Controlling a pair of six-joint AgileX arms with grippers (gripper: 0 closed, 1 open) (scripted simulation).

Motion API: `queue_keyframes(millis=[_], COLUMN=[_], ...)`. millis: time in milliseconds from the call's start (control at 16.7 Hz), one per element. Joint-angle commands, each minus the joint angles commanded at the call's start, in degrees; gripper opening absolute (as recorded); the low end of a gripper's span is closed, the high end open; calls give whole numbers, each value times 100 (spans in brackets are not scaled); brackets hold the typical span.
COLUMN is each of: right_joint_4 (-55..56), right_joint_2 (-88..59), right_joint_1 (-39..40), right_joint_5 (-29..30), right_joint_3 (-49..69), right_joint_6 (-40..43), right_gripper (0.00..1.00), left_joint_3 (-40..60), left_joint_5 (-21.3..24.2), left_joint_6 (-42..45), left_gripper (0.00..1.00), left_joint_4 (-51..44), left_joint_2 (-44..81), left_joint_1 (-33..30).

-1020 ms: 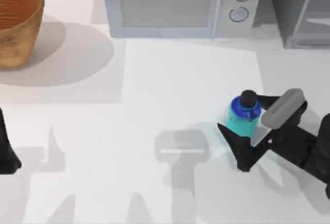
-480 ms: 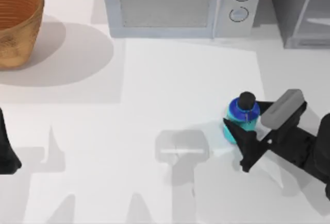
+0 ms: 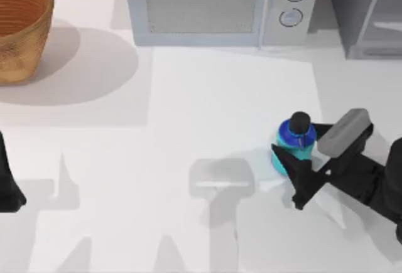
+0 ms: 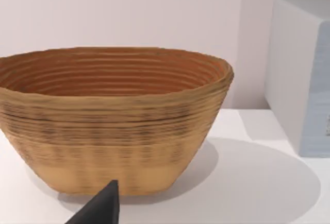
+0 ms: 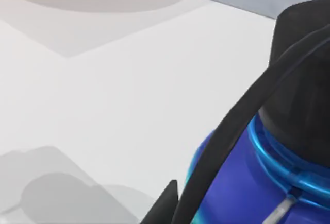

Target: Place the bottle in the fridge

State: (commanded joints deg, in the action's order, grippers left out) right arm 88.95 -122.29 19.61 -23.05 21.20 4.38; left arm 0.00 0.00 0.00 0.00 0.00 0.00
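White table (image 3: 188, 110), pale pink wall (image 4: 129, 13), soft shadows

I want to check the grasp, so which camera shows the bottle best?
The top view: the whole bottle stands upright between the right gripper fingers. The right wrist view shows its cap and shoulder close up; the left wrist view faces the basket.

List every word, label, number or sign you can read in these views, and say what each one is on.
None can be read.
The microwave: two round dials, no legible markings.
The bottle in the right gripper: no label visible.
The basket and fridge: plain.
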Motion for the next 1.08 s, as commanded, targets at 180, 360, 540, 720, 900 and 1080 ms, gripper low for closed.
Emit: queue_keyframes(millis=[180, 360, 540, 720, 900, 1080], right_joint_4=[0, -78, -584, -1359, -2070, -2298], right_joint_2=[0, 95, 620, 1328, 2014, 2239], right_joint_1=[0, -99, -602, -1477, -2206, -2413], right_joint_5=[0, -89, -585, -1357, -2117, -2366], right_joint_3=[0, -14, -81, -198, -265, -330], right_joint_6=[0, 44, 233, 368, 567, 707], right_gripper=[1, 1, 1, 1, 1, 1], left_joint_3=[0, 0, 0, 0, 0, 0], left_joint_5=[0, 0, 0, 0, 0, 0], left_joint_6=[0, 0, 0, 0, 0, 0], left_gripper=[100, 100, 100, 100, 100, 100], left_joint_4=[0, 0, 0, 0, 0, 0], left_joint_2=[0, 0, 0, 0, 0, 0], left_joint_1=[0, 0, 0, 0, 0, 0])
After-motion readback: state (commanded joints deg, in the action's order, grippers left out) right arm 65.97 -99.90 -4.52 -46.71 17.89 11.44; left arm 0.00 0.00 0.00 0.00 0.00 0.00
